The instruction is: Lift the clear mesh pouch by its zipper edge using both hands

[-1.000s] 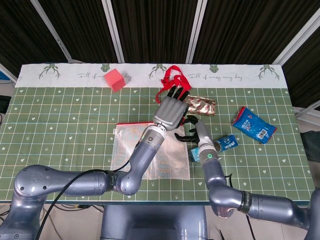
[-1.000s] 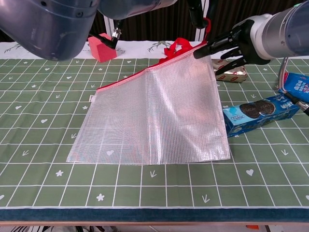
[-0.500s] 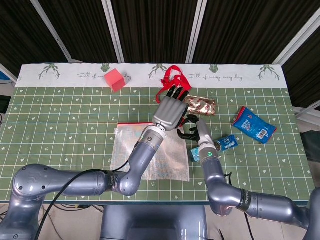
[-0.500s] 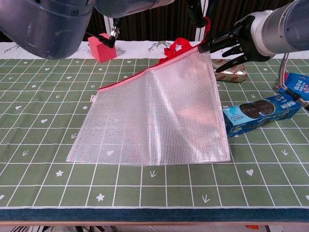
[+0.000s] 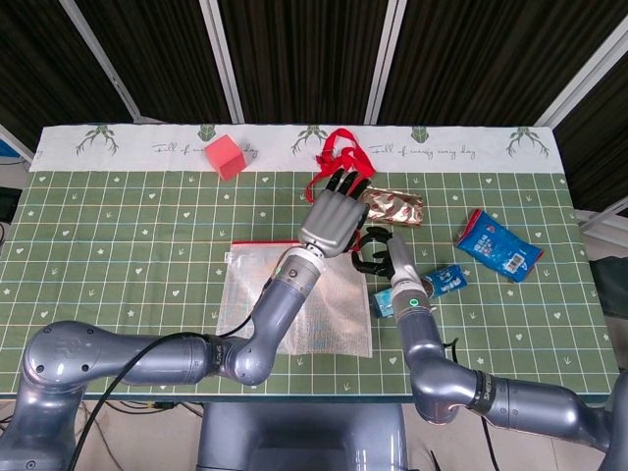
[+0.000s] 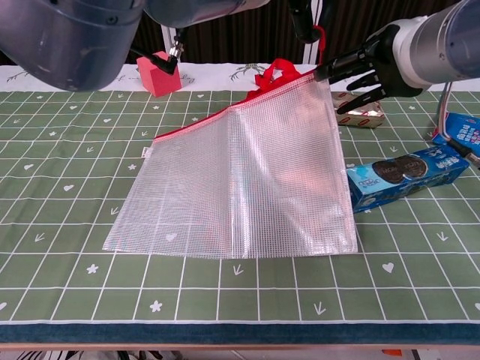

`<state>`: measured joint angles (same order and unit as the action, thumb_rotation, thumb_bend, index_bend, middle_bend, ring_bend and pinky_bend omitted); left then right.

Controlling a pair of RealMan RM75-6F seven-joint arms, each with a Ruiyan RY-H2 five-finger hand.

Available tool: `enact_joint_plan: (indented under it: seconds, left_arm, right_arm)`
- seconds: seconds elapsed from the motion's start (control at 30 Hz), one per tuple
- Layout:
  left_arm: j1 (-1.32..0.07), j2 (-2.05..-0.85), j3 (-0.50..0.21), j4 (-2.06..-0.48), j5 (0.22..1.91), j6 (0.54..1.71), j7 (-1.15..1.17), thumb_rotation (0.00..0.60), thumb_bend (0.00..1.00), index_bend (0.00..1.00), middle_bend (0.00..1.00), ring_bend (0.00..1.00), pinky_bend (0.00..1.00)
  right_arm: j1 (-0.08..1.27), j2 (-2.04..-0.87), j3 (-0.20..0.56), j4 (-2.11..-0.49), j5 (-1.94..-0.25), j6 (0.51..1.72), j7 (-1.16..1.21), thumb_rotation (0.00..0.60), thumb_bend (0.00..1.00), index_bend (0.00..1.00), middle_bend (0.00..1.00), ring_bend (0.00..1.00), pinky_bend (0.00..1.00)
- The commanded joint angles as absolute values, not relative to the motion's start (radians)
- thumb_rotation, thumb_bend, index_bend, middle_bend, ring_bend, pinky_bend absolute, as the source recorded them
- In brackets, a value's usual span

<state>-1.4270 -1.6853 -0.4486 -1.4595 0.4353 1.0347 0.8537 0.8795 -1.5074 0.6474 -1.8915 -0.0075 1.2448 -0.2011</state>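
Compared with the views taken a second ago, the right hand [image 6: 375, 64] has crept slightly up and outward at the raised corner of the clear mesh pouch with a red zipper edge [image 6: 240, 180], and the pouch's lower right corner has slid a little toward the front edge of the table. The pouch's overall pose is otherwise nearly unchanged. This reads as a lift in its early stage: one end of the zipper edge is up, and the far left end remains low.

The left hand [image 5: 334, 218] hovers over the upper right part of the pouch in the head view, its fingers [image 5: 345, 182] extended and slightly apart; whether any of them pinch the red edge cannot be told, since the chest view shows only the arm's bulk and a dark finger at the raised red strap. The right hand's dark fingers [image 6: 352, 64] meet the pouch's top right corner beside the red strap loop [image 6: 281, 71], but a firm clamp cannot be confirmed.

The pouch is translucent, gridded with fine mesh and apparently empty. It stands as a tilted sheet: its bottom edge rests on the green checked table [image 6: 75, 150], and its red zipper edge slopes up from left to right.
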Motion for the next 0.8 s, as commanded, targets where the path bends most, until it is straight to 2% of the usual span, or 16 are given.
enact_joint_plan:
  seconds: [0.03, 0.33, 0.8]
  left_arm:
    - [-1.428, -1.684, -0.447, -1.461, 0.434, 1.036, 0.852, 0.6, 0.42, 0.61, 0.12, 0.0, 0.0]
    - [-1.43, -1.68, -0.439, -1.456, 0.431, 1.033, 0.841, 0.6, 0.42, 0.62, 0.12, 0.0, 0.0]
    - [-1.405, -1.654, -0.421, -1.482, 0.432, 1.046, 0.814, 0.6, 0.42, 0.62, 0.12, 0.0, 0.0]
  right_arm:
    - [0.879, -1.508, 0.647, -1.892, -0.008, 1.245, -0.201, 0.6, 0.51, 0.56, 0.19, 0.05, 0.27]
    - [0.877, -1.507, 0.653, -1.893, -0.008, 1.243, -0.198, 0.6, 0.6, 0.56, 0.19, 0.05, 0.27]
    - [0.873, -1.491, 0.685, -1.926, -0.008, 1.234, -0.177, 0.6, 0.6, 0.58, 0.21, 0.05, 0.27]
